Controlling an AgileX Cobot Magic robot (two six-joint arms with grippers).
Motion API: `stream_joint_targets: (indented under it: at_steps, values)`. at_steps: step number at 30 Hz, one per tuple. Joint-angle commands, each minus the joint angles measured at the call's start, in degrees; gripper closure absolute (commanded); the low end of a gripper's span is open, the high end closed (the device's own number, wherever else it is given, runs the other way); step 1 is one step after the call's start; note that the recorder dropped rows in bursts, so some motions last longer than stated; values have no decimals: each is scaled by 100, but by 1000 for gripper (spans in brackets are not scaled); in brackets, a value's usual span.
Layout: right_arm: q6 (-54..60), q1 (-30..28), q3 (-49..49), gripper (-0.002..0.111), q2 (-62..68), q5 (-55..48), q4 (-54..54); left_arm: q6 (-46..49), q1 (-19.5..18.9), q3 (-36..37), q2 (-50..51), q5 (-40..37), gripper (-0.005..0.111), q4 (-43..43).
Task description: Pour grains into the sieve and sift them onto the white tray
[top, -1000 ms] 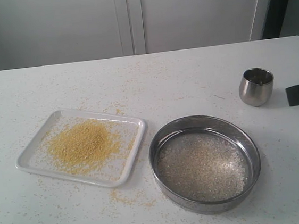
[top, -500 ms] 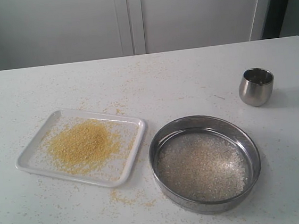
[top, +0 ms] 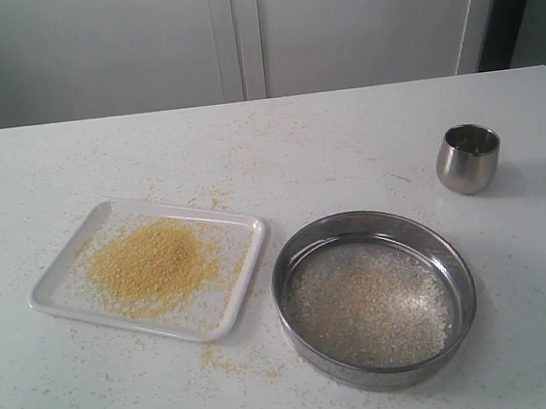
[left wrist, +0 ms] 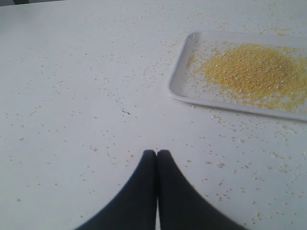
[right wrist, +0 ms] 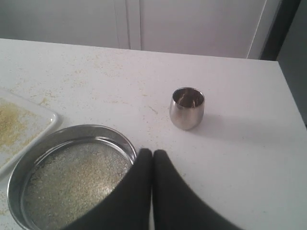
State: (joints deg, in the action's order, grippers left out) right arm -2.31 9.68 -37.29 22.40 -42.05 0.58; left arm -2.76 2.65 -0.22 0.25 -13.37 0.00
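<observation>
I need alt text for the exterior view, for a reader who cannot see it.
A white tray holding a heap of golden-yellow grains lies on a white table, beside a round steel sieve that holds paler grains. A small steel cup stands upright farther back on the right. Stray grains dot the table.

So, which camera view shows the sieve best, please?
The exterior view: the whole sieve shows, rim and pale grains inside. The right wrist view cuts part of it off; the left wrist view misses it.

Soft, even, rather dim light; faint shadow beside the steel cup (top: 468,158); the sieve (top: 374,296) glints; mild grain.
</observation>
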Motion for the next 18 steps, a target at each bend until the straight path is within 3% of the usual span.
stream_joint_targets:
  at_steps: [1,10,18]
  values:
    - [-8,-159,496,108,-448,44,-58,-3,-27,22,-25,8,107,0]
    - [-8,-468,1211,108,-1450,55,-58,-3,-27,22,-25,8,107,0]
    - [-8,-468,1883,108,-2117,1092,-126,-3,-27,22,-25,8,107,0]
